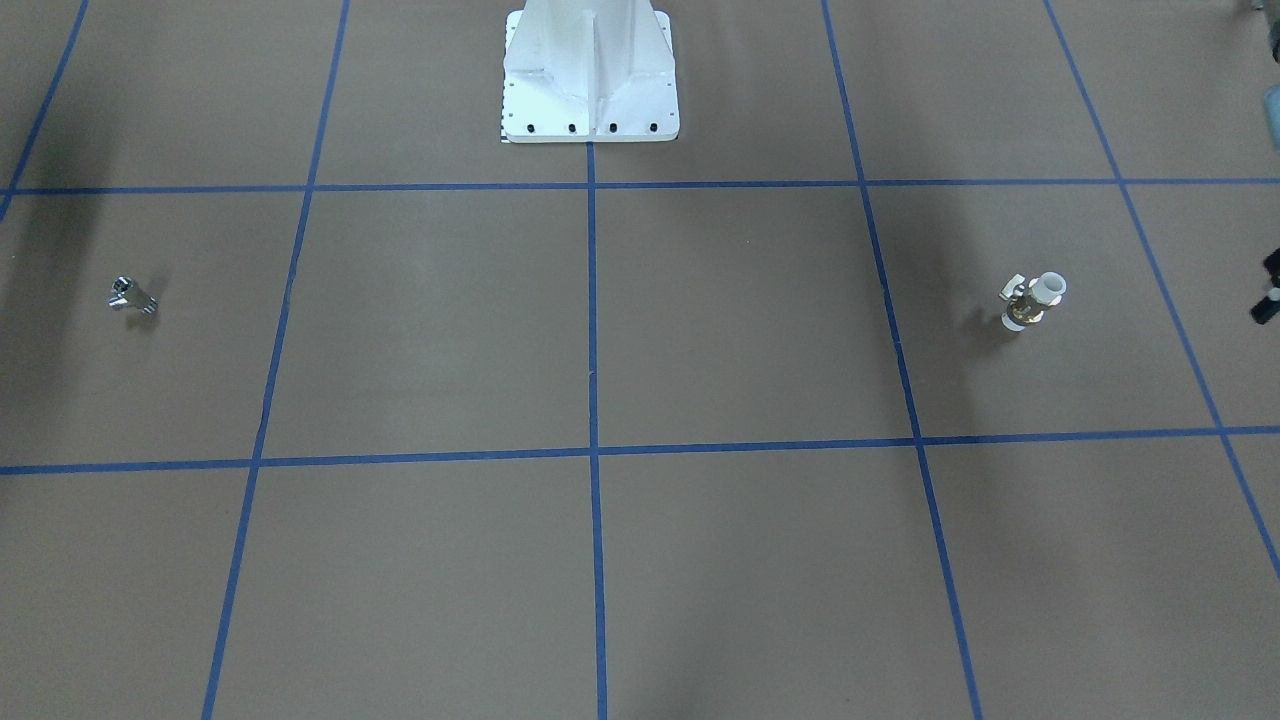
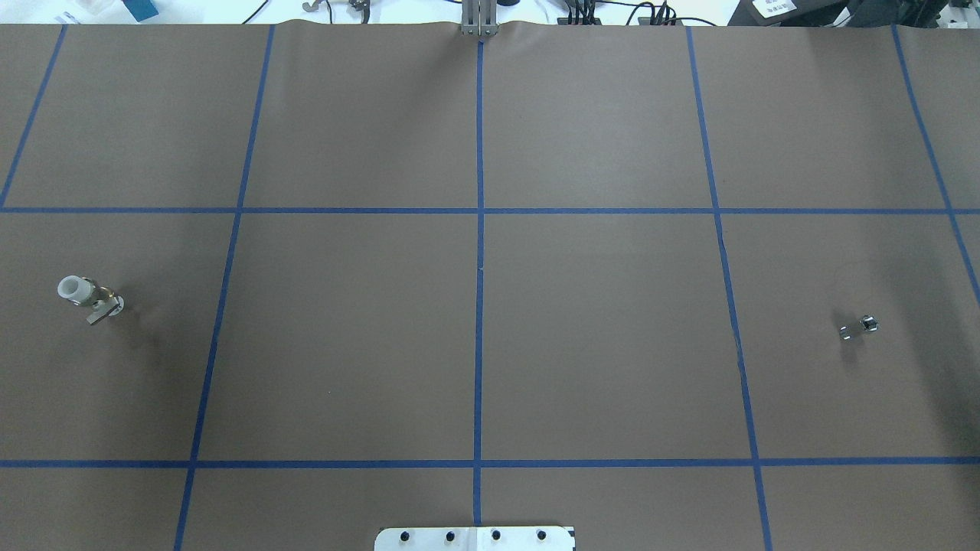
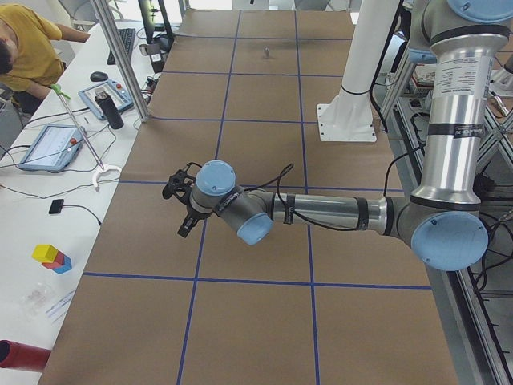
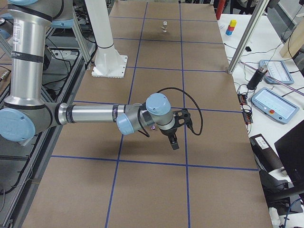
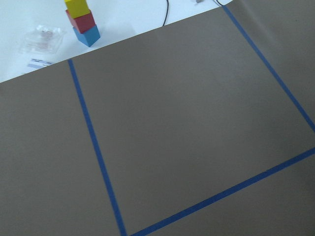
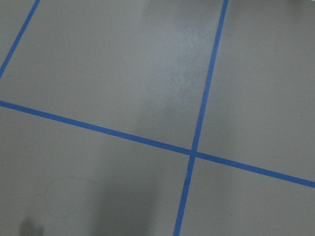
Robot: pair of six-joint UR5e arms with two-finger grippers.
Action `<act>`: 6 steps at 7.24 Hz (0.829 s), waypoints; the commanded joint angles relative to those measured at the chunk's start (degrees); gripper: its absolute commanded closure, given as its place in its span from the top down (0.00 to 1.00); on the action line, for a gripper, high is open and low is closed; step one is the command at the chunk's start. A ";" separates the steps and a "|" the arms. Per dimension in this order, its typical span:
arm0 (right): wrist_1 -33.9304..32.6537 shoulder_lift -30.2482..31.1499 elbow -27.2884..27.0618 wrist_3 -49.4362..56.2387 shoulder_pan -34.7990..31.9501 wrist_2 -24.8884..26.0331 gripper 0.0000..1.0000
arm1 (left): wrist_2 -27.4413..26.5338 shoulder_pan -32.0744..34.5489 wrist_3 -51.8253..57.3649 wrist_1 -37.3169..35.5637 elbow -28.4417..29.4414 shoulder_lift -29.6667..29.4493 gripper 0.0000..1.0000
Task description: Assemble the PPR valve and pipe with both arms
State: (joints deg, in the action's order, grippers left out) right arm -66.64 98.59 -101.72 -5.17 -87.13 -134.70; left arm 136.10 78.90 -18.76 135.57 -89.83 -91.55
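Observation:
The PPR valve (image 2: pixel 88 295), with white ends, a brass middle and a side lever, stands on the brown table at my left; it also shows in the front view (image 1: pixel 1033 300) and far off in the right side view (image 4: pixel 164 25). The pipe (image 2: pixel 859 327), a small silver stub, lies at my right, also in the front view (image 1: pixel 131 296) and the left side view (image 3: pixel 267 53). My left gripper (image 3: pixel 184 220) and right gripper (image 4: pixel 175 137) hover above the table and show clearly only in the side views, and both are open. Both wrist views show table and tape, the left one also the stacked coloured blocks.
The white bolted pedestal (image 1: pixel 590 75) stands at the robot's side of the table. Blue tape divides the brown surface into squares. Stacked coloured blocks (image 5: pixel 81 19) sit off the table's left end. Operators' desks with tablets (image 3: pixel 48 144) and metal posts (image 3: pixel 120 60) border the far edge.

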 commanded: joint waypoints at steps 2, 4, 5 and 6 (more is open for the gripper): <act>0.63 -0.33 0.03 -1.07 1.97 0.41 0.99 | -11.60 -15.58 -18.91 7.07 -2.62 1.28 1.00; 0.72 -0.33 -0.06 -1.07 1.97 0.41 0.99 | -11.91 -20.08 -19.12 6.99 -4.72 5.82 1.00; 0.63 -0.33 -0.06 -1.07 1.97 0.49 0.99 | -11.91 -21.23 -19.12 6.99 -8.22 10.12 1.00; 0.63 -0.33 0.03 -1.07 1.97 0.49 0.99 | -11.91 -21.51 -19.12 6.99 -11.21 13.55 1.00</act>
State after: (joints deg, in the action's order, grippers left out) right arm -65.98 98.26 -101.76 -6.24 -85.17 -134.24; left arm 124.30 58.49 -37.77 142.54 -97.32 -82.52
